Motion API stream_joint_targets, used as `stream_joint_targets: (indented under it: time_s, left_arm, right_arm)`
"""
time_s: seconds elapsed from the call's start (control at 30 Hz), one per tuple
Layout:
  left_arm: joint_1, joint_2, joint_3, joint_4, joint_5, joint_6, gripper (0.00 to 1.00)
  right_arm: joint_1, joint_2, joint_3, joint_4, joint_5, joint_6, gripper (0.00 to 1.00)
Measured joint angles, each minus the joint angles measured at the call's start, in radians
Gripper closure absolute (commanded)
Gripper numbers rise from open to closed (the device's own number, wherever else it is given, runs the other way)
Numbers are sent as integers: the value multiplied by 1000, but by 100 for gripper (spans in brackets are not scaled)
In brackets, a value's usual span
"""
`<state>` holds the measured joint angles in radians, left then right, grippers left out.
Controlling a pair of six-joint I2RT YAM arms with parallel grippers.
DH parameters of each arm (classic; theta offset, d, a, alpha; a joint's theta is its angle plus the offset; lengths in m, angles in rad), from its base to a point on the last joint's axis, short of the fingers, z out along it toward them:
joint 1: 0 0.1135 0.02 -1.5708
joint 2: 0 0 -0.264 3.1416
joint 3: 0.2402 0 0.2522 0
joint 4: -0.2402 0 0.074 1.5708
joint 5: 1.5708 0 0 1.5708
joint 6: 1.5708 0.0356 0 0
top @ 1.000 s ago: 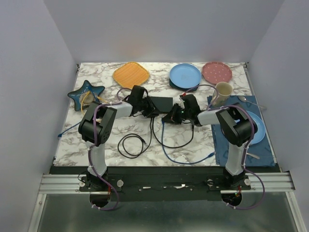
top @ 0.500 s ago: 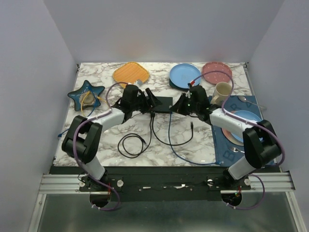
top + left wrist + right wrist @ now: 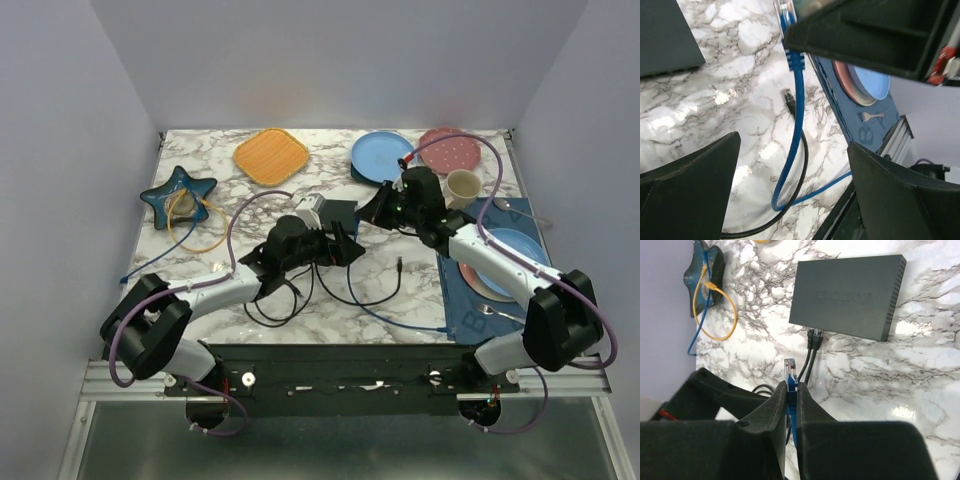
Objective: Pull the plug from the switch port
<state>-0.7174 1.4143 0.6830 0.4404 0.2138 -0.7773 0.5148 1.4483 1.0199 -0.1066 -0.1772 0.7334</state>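
Note:
The switch (image 3: pixel 847 295) is a flat black box on the marble table, with two black cables (image 3: pixel 813 337) in its near edge. My right gripper (image 3: pixel 792 385) is shut on the plug (image 3: pixel 790 371) of a blue cable, held in the air clear of the switch. In the top view the right gripper (image 3: pixel 373 208) hovers just right of the switch (image 3: pixel 338 212). The blue cable (image 3: pixel 796 100) hangs from those fingers down to the table. My left gripper (image 3: pixel 792 145) is wide open around nothing, high over the table in front of the switch (image 3: pixel 338 245).
A loose black plug (image 3: pixel 400 266) and a black cable coil (image 3: pixel 270 300) lie near the front. A star dish (image 3: pixel 178 192) with a yellow cable (image 3: pixel 195 228) sits left. Plates (image 3: pixel 271 156) (image 3: pixel 383 154) (image 3: pixel 448 148) line the back; a cup (image 3: pixel 462 187) and blue mat (image 3: pixel 465 300) are right.
My left gripper has opened wide and swung from the switch's left end to its front. My right gripper kept its grip and moved up and back to the right.

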Motion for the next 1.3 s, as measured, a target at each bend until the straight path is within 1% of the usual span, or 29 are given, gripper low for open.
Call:
stream_joint_targets:
  time_s: [0.13, 0.27, 0.3, 0.33, 0.37, 0.4, 0.43, 0.47, 0.5, 0.53, 0.57, 0.6, 0.63, 0.67, 0.73, 0.8, 0.83, 0.93, 1.07, 1.17, 1.3]
  left_arm:
    - [-51, 2, -5, -24, -46, 19, 1]
    - [-55, 43, 48, -85, -55, 33, 2]
    - [-55, 54, 58, -91, -55, 36, 8]
    - [-55, 60, 62, -93, -55, 39, 18]
    - [-55, 62, 62, -94, -55, 41, 30]
    - [-56, 63, 62, -98, -53, 43, 62]
    - [-57, 65, 62, -100, -50, 45, 77]
    - [-57, 66, 63, -103, -48, 53, 96]
    - [-58, 72, 71, -115, -43, 53, 100]
    - [-62, 79, 83, -127, -41, 55, 100]
    - [-66, 85, 94, -140, -35, 63, 100]
    - [-73, 87, 107, -156, -33, 70, 100]
    - [-76, 87, 116, -170, -33, 74, 100]
    - [-77, 84, 129, -188, -34, 77, 100]
    - [-76, 77, 153, -219, -40, 84, 100]
    - [-69, 56, 188, -271, -61, 100, 100]
    - [-68, 46, 203, -289, -69, 106, 100]
    - [-47, 5, 296, -363, -106, 133, 100]
    - [19, -49, 421, -433, -150, 163, 100]
    - [138, -90, 502, -500, -206, 179, 100]
    - [306, -111, 589, -609, -314, 197, 100]
  right_arm:
    - [16, -50, 0, -9, -2, 8, 99]
    - [43, -101, -8, -10, -3, 10, 99]
    - [50, -110, -10, -11, -3, 10, 99]
    - [55, -118, -12, -11, -3, 10, 99]
    - [60, -124, -16, -11, -3, 10, 99]
    - [63, -131, -22, -11, -3, 10, 99]
    - [65, -138, -29, -11, -2, 10, 99]
    - [67, -145, -38, -11, -2, 10, 99]
    - [67, -152, -48, -13, 0, 9, 99]
    - [68, -160, -58, -14, 5, 9, 97]
    - [68, -166, -65, -16, 9, 8, 91]
    - [69, -172, -68, -19, 10, 6, 84]
    - [68, -180, -69, -23, 14, 3, 67]
    - [68, -190, -69, -26, 19, -2, 60]
    - [72, -216, -62, -51, 33, -17, 49]
    - [76, -255, -48, -92, 59, -35, 43]
    - [76, -277, -41, -112, 79, -43, 39]
    - [79, -368, -33, -146, 162, -64, 33]
    - [80, -488, -40, -173, 276, -85, 32]
    - [80, -548, -68, -176, 334, -99, 32]
    - [80, -558, -128, -180, 362, -106, 34]
